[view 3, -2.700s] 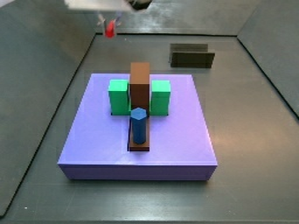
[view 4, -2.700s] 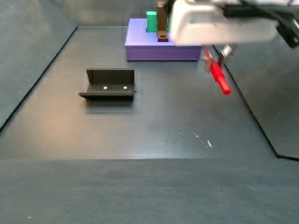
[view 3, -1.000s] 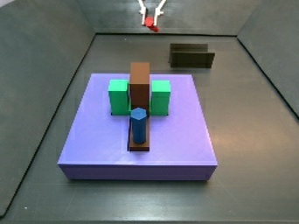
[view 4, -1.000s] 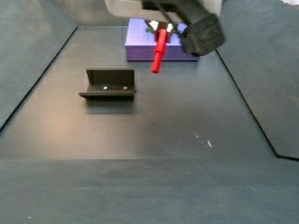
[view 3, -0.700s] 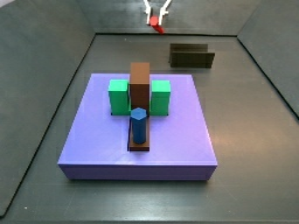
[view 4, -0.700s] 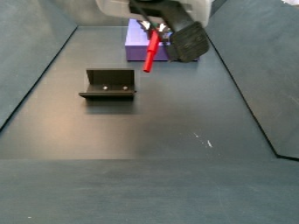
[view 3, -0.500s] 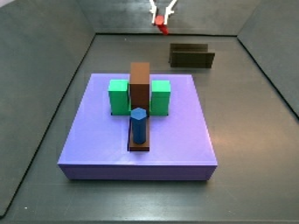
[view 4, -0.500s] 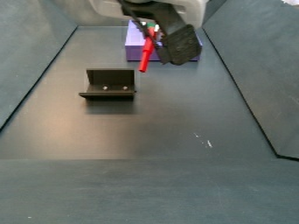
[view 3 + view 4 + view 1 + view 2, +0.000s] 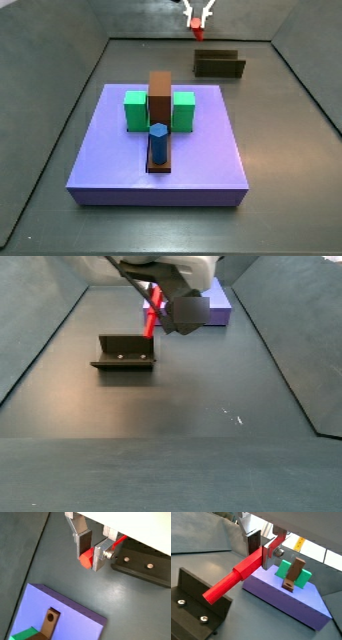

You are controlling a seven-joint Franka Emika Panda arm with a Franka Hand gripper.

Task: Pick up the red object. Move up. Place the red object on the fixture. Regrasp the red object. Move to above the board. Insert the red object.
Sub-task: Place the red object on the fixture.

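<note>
The red object [image 9: 236, 580], a slim bright red peg, sits clamped between the silver fingers [image 9: 268, 552] of the gripper [image 9: 262, 548], which is closed on one end of it while the rest juts out at a slant, clear of any surface. In a side view the peg [image 9: 154, 309] shows as a tilted red streak under the gripper [image 9: 164, 298], up in the air. Just beyond its free end is the fixture [image 9: 194, 607], a dark L-shaped bracket with screws in its plate; whether peg and bracket touch cannot be told. In a side view the fixture [image 9: 124, 353] stands on the floor below and to one side of the gripper, and in another the gripper [image 9: 199, 16] hangs above and slightly behind the fixture [image 9: 219, 64]. Farther from the gripper lies the board [image 9: 160, 160], a lavender slab bearing green blocks [image 9: 136, 110], an upright brown bar [image 9: 160, 97] and a blue hexagonal peg [image 9: 159, 142]. Everything rests on a dull dark grey floor [image 9: 174, 426] with faint scuffs, enclosed by low grey walls [image 9: 54, 60].
</note>
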